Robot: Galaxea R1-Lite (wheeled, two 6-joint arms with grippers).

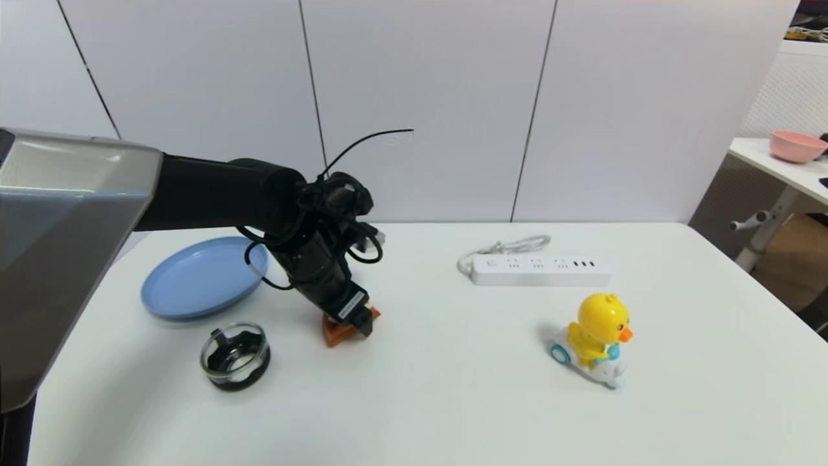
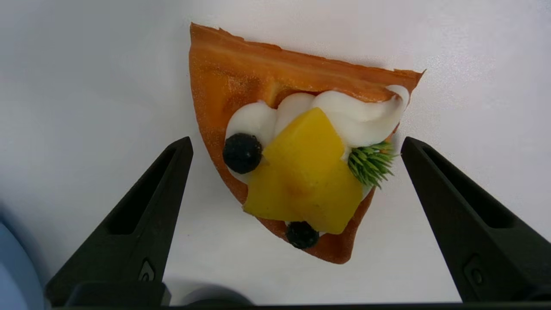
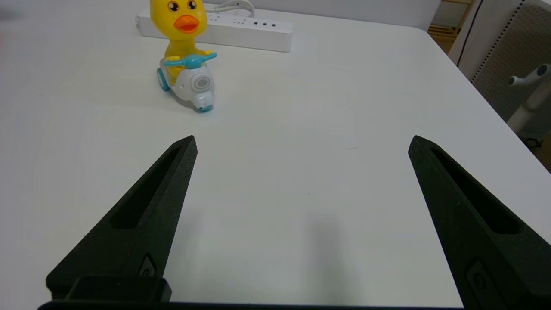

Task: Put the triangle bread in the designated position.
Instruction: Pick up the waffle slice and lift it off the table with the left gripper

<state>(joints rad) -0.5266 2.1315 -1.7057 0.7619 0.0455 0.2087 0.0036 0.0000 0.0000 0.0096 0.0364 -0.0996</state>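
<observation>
We're looking at a lab or test room, staged rather than lived in: a bare white tabletop [image 1: 453, 401] set against plain white wall panels [image 1: 420, 97]. A white power strip [image 1: 540, 269] lies on it among unrelated props, a yellow duck toy [image 1: 595, 338] and a blue plate [image 1: 200, 277]. At the right edge, a second desk [image 1: 776, 162] carries a pink bowl [image 1: 797, 145].

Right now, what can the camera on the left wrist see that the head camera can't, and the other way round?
Only the left wrist view shows the bread's toppings: white cream, yellow fruit, dark berries, a green sprig. Only the head view shows the duck toy and the power strip. Both show the bread lying on the table with the open left gripper around it, and the blue plate.
</observation>
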